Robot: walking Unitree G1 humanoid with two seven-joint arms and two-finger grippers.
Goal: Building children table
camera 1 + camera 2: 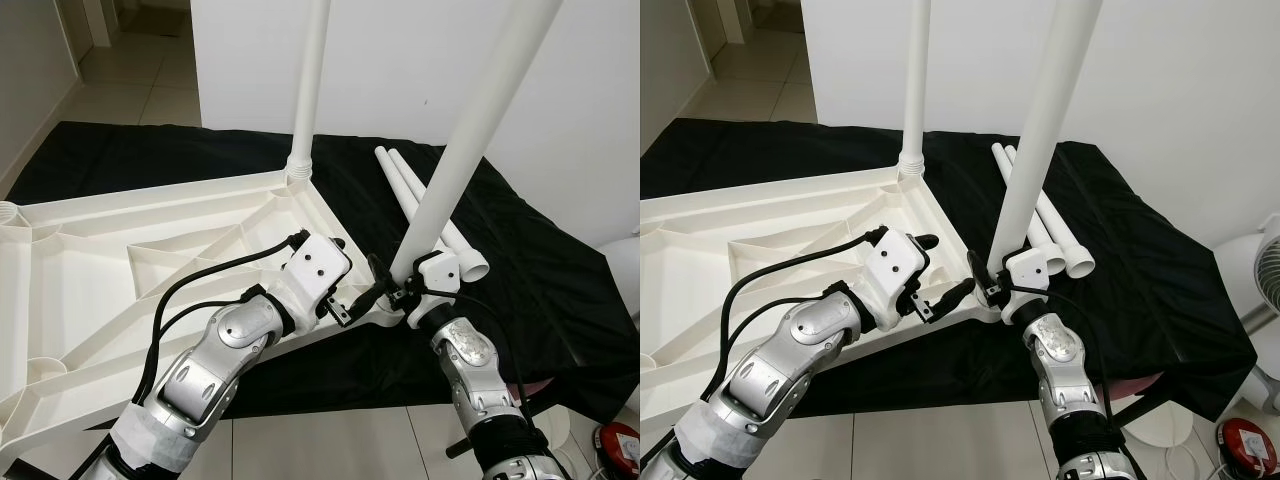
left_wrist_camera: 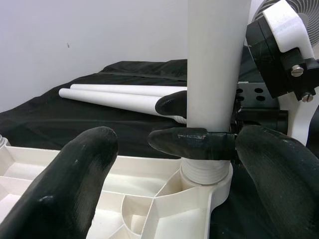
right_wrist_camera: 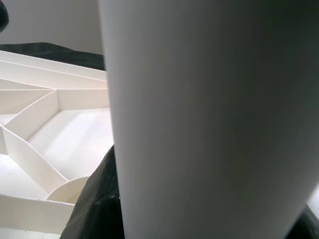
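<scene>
The white table top [image 1: 120,270] lies upside down on a black cloth. One white leg [image 1: 308,90] stands upright in its far corner socket. A second leg [image 1: 480,120] stands tilted at the near corner, its threaded end [image 2: 207,172] sitting in the socket. My right gripper [image 1: 392,288] is shut on this leg just above the socket. My left gripper [image 1: 942,268] is open beside that corner, touching nothing, its black fingers [image 2: 75,184] spread on either side of the socket. Two loose legs [image 1: 415,190] lie on the cloth behind.
The black cloth [image 1: 540,280] covers a raised table under the parts, with tiled floor around it. A white wall [image 1: 420,60] rises close behind. A white fan [image 1: 1255,270] stands at the right, and a red object [image 1: 620,445] lies on the floor near it.
</scene>
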